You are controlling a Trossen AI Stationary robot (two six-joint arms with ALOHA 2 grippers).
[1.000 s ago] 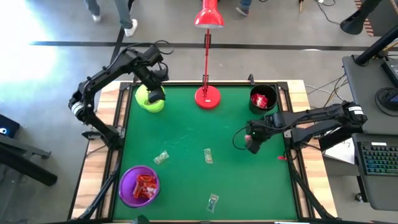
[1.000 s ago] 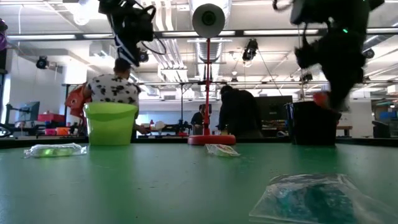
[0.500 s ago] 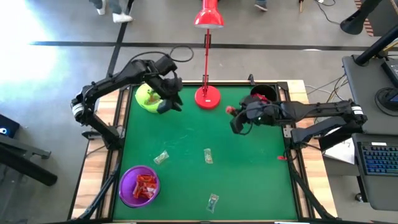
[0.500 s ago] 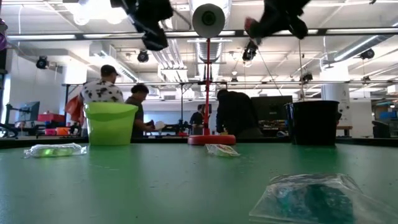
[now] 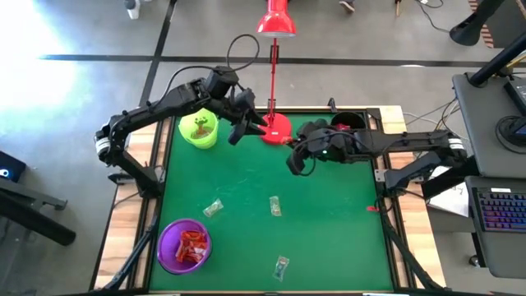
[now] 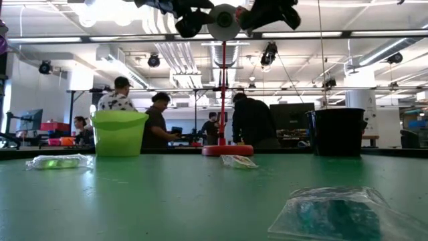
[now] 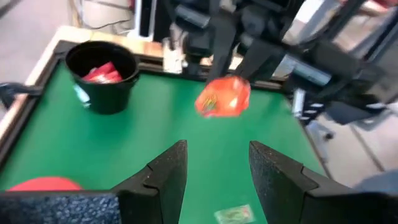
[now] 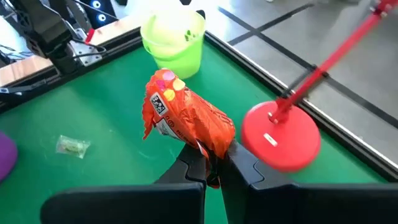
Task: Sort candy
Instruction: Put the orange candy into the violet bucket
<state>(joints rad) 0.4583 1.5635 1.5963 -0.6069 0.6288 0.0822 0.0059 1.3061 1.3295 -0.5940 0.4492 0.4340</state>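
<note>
Right gripper (image 8: pixel 211 171) pinches orange candy (image 8: pixel 186 121) — left gripper (image 7: pixel 214 171) open.

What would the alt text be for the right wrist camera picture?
The right hand is shut on a crinkled orange candy, held above the green table. Beyond it are a lime-green cup, the round red lamp base and a clear greenish candy lying on the table.

lamp base (image 5: pixel 274 129) between two cups (image 5: pixel 198 129) (image 5: pixel 348 130) at table's far edge; two candies (image 5: pixel 274 205) mid-table, one near the front edge.
</note>
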